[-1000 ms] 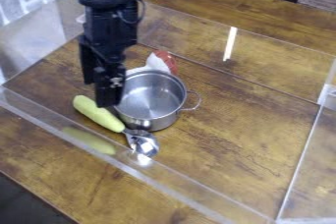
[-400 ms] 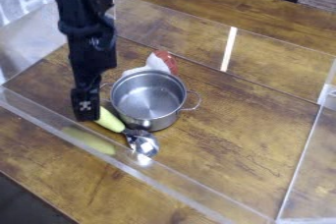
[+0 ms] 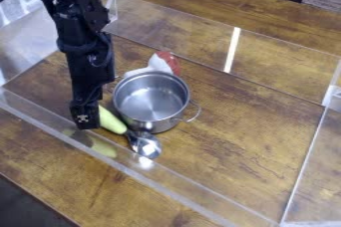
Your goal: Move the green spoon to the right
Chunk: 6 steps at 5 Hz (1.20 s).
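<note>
The black claw point(image 3: 83, 117), its fingers apart, hangs over the handle end of the yellow-green-handled spoon point(image 3: 124, 132), which lies slanted just left of the round steel pot point(image 3: 151, 100).

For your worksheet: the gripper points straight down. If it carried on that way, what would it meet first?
Most likely the yellow-green handle end of the green spoon, which lies right under the open gripper; depth is unclear, so it could meet the wooden table beside it.
</note>
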Each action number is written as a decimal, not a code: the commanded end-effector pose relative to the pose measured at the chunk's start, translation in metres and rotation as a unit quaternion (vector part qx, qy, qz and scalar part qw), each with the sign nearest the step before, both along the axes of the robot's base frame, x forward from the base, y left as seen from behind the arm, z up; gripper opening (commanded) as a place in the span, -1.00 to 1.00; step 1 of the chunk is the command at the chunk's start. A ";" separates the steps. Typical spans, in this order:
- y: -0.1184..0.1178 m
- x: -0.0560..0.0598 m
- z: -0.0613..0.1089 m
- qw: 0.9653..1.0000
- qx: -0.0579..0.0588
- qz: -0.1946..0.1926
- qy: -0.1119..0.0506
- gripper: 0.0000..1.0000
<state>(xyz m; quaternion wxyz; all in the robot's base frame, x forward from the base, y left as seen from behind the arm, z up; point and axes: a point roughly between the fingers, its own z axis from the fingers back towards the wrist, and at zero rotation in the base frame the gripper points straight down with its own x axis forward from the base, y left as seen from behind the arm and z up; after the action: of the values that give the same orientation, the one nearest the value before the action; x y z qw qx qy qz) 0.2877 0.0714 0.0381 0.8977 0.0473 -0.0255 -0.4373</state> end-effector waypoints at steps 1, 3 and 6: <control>0.010 -0.002 -0.009 1.000 0.000 0.013 -0.005 1.00; 0.015 -0.002 -0.014 1.000 -0.011 0.014 -0.005 -1.00; 0.025 -0.017 -0.008 0.999 -0.034 -0.013 0.009 -1.00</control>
<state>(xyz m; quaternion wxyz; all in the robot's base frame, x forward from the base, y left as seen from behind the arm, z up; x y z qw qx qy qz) 0.2782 0.0879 0.0265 0.8877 0.0166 -0.0406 -0.4583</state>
